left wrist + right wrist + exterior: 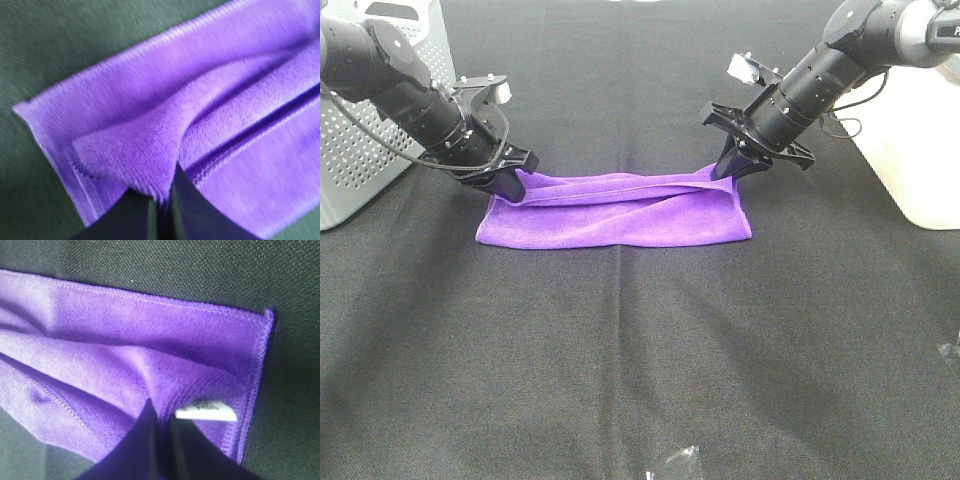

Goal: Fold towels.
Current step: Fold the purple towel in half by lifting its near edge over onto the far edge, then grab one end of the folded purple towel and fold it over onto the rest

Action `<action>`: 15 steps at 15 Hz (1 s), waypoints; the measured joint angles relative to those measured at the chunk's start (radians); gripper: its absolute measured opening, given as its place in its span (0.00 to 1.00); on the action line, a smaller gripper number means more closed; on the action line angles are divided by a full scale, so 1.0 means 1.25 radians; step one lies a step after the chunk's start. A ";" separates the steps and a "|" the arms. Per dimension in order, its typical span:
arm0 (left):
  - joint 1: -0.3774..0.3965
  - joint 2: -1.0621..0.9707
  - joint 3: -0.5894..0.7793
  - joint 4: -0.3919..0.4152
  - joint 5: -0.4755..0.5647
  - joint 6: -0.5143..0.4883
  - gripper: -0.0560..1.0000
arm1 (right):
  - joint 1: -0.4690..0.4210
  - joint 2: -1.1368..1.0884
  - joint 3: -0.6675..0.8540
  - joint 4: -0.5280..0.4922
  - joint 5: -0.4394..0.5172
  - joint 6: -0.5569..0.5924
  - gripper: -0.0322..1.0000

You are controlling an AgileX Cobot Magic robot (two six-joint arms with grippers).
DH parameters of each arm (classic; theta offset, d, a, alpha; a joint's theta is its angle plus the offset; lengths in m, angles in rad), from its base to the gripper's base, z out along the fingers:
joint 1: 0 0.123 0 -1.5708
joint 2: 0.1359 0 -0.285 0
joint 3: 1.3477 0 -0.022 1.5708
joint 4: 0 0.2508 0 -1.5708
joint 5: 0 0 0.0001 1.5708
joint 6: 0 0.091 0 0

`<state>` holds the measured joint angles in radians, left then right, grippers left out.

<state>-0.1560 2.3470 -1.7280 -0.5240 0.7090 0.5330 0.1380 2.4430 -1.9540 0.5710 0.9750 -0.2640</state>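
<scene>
The purple towel lies in the middle of the black surface as a long band, doubled over on itself, with its near edge flat and its far layer rucked into loose ridges. The left gripper is at the towel's far left corner, its dark fingers drawn close together and pinching the upper layer, which curls up off the layer beneath. The right gripper is at the far right corner, its fingers likewise nearly closed on a raised fold just beside the white tag; how much cloth sits between them is hard to judge, since the fold hides the tips. A grey perforated basket stands at the far left, a white bin at the far right.
</scene>
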 joint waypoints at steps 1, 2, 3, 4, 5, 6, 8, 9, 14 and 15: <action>0.000 0.000 0.000 0.000 0.000 0.000 0.05 | 0.000 0.000 0.000 0.000 0.000 0.000 0.06; 0.000 0.001 0.000 -0.009 -0.018 0.000 0.08 | 0.000 0.000 0.000 -0.002 -0.008 0.000 0.07; 0.003 0.001 0.000 -0.013 -0.024 0.000 0.12 | -0.001 0.000 0.000 -0.010 -0.009 0.000 0.09; 0.008 0.002 0.000 -0.013 -0.025 0.000 0.16 | -0.001 0.001 0.000 -0.015 -0.012 0.000 0.12; 0.009 0.002 0.000 -0.013 -0.025 0.000 0.21 | -0.001 0.006 0.000 -0.016 -0.013 0.000 0.16; 0.009 0.002 0.000 -0.013 -0.023 0.000 0.28 | -0.001 0.011 0.000 -0.018 -0.013 0.000 0.21; 0.009 0.002 0.000 -0.012 -0.010 -0.004 0.47 | -0.002 0.017 0.000 -0.024 -0.017 0.000 0.32; 0.009 0.002 0.000 -0.012 -0.007 -0.012 0.57 | -0.002 0.017 0.000 -0.032 -0.022 0.000 0.42; 0.009 0.002 -0.026 0.002 0.053 -0.037 0.74 | -0.002 0.012 0.000 -0.062 -0.026 0.000 0.70; 0.009 0.002 -0.056 0.015 0.102 -0.051 0.74 | -0.002 0.000 0.000 -0.067 -0.019 -0.001 0.71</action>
<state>-0.1450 2.3490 -1.7980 -0.5050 0.8360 0.4690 0.1350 2.4430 -1.9540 0.4870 0.9510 -0.2650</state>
